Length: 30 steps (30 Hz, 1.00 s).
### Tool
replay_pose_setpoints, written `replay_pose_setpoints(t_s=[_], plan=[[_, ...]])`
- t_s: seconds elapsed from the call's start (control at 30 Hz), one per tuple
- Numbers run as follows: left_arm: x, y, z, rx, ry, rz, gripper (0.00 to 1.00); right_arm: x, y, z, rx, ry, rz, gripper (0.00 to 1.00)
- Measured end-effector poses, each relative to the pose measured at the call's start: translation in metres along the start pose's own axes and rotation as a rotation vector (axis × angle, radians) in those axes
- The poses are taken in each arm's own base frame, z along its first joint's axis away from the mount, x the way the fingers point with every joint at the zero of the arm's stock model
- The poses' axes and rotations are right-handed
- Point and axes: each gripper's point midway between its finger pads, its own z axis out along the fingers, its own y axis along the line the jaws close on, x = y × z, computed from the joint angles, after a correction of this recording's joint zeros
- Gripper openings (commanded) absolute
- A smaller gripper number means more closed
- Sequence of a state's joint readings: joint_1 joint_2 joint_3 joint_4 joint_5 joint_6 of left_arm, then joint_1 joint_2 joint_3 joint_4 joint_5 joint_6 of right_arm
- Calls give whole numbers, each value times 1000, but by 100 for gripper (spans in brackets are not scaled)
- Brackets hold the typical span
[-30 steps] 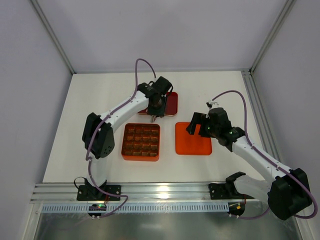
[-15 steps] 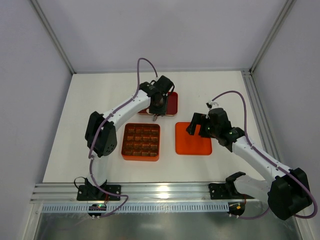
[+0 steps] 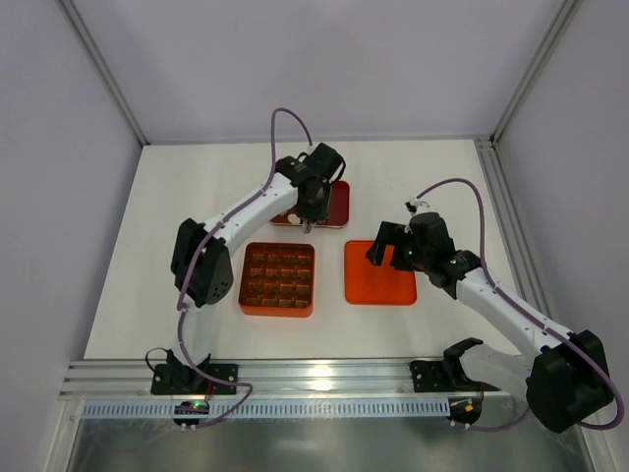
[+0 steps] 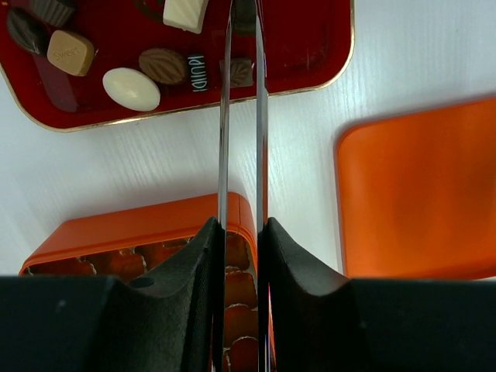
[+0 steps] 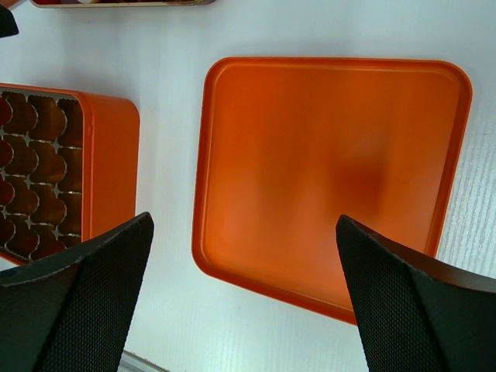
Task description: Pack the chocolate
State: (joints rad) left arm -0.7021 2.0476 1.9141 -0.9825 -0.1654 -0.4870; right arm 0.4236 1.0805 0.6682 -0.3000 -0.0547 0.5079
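Picking one chocolate (image 4: pixel 244 14) from red tray (image 4: pixel 325 46).
With left gripper (image 3: pixel 311 223) blades nearly together, perhaps gripping it: centre, squeeze gently, lift straight. Right gripper (image 5: pixel 244 221) spread wide.

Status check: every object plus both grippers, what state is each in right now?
orange box, open, lid off.
orange lid, off, lying flat beside the box.
red tray, holding loose candies.
chocolates, in the red tray, unpacked.
left gripper, over the tray, fingers nearly together around a dark chocolate; grip unclear.
right gripper, open, above the lid.
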Motion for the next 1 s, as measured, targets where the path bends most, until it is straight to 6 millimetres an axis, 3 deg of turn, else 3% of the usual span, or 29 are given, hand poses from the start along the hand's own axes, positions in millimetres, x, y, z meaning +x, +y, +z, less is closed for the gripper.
replay_pose_setpoints(t_s=[0.33,0.6,0.87,1.0], plan=[[-24,-4,-19,11,-60,9,19,0,-1,0,4,-1,0,100],[-16,2,-32,3,-46,12,20,2,-3,3,11,11,0,100],[-11,20,-114,46,-147,-15,20,5,-4,5,17,23,-4,100],[4,38,-152,46,-194,-48,21,7,-4,9,20,43,-6,100]])
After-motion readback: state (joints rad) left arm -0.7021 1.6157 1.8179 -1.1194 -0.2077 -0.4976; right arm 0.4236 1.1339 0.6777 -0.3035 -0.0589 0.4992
